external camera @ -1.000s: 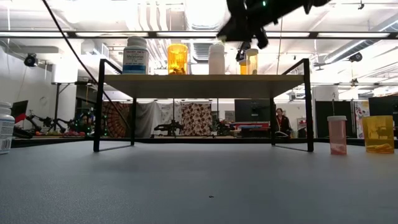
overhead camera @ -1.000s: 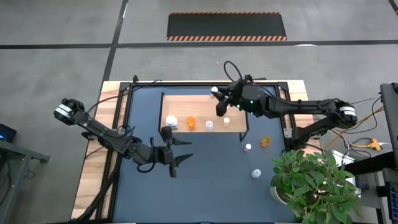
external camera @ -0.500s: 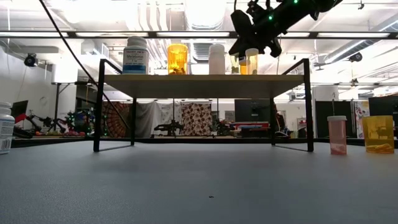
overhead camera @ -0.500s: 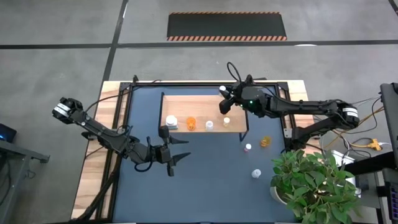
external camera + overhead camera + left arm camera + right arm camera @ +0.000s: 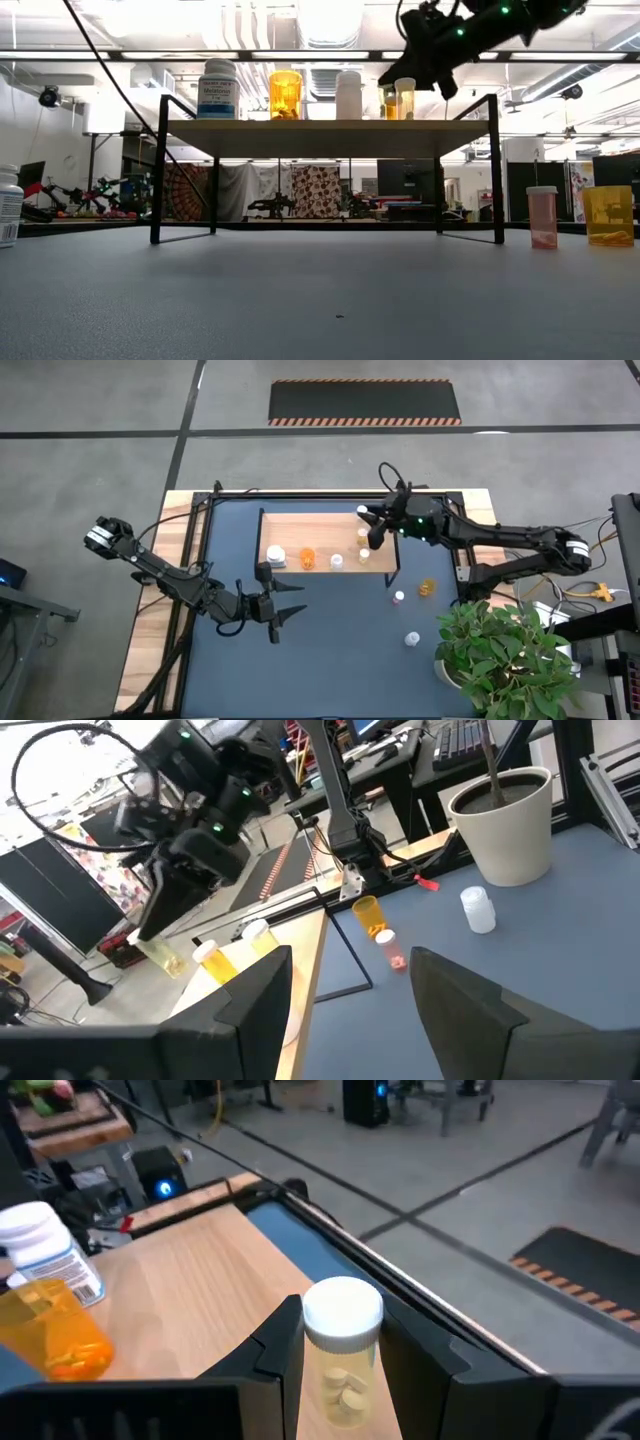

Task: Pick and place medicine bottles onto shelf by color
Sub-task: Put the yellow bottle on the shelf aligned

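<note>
Over the shelf (image 5: 300,530), the right claw (image 5: 335,1370) grips a pale-capped clear bottle (image 5: 340,1345), held upright above the board's right end, likely so it lands standing among the five bottles already there; the left claw (image 5: 285,602) waits wide and empty over the table (image 5: 330,650); three bottles remain near the plant (image 5: 500,660).
</note>
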Robot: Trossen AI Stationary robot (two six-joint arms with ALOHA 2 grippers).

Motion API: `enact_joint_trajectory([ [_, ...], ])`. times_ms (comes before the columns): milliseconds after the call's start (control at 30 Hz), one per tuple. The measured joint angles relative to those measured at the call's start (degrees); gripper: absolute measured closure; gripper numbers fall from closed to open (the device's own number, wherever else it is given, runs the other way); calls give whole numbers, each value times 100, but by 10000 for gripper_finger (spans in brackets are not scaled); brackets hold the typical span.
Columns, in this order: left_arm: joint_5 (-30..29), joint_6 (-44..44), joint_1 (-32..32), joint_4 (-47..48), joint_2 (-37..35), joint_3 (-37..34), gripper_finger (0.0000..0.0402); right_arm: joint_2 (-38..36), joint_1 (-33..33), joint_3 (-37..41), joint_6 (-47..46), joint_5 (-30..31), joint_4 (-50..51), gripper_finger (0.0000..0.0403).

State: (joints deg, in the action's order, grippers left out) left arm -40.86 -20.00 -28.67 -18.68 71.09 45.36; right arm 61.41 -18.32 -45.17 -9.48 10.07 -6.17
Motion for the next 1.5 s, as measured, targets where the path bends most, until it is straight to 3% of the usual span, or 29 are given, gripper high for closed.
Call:
enact_joint_trajectory([
  [367, 3, -12, 4, -20, 0, 0, 214, -71, -48, 894, -294, 452, -1280, 305],
  [767, 5, -16, 4, -13, 0, 0, 214, 318, -47, 896, -357, 499, -1305, 304],
  [1500, 5, -21, 4, -10, 0, 0, 214, 382, -47, 896, -425, 498, -1316, 254],
])
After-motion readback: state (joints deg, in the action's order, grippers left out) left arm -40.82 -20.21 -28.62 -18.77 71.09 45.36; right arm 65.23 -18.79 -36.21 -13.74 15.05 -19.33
